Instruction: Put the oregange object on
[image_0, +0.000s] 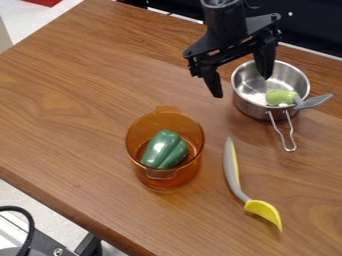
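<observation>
The black gripper (241, 86) hangs open at the upper right, its two fingers spread apart with nothing between them; one finger stands over the metal pot and the other to the left of the pot. An orange see-through pot (164, 182) with small side handles stands upright on the table, below and to the left of the gripper. Inside the orange pot lies a green pepper (164, 149).
A small metal pot (252, 107) with a wire handle holds a light green object (281, 97) and a grey piece (314, 101) leaning over its rim. A yellow and grey utensil (235, 176) lies right of the orange pot on the wooden table (80, 115).
</observation>
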